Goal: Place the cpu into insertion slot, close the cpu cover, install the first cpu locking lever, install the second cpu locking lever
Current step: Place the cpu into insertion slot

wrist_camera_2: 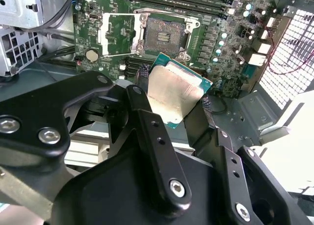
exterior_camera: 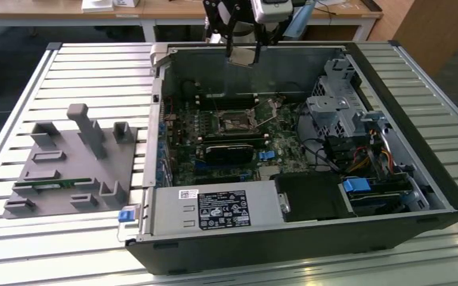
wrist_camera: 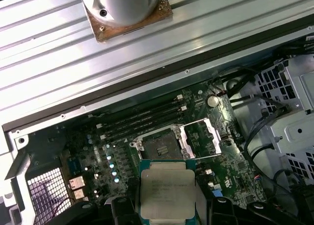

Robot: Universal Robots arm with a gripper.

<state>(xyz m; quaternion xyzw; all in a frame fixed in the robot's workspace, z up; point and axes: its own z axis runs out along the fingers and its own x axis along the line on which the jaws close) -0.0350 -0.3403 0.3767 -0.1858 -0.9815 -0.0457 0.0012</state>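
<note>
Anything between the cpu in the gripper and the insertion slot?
Nothing visible. The gripper holds the cpu in the air. The insertion slot lies bare, with the cpu cover swung open to one side of it.

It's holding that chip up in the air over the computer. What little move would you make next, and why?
Probably lower the tool toward the slot. It grips the cpu well above the board, the slot lies bare, and the cover is swung open beside it.
</note>
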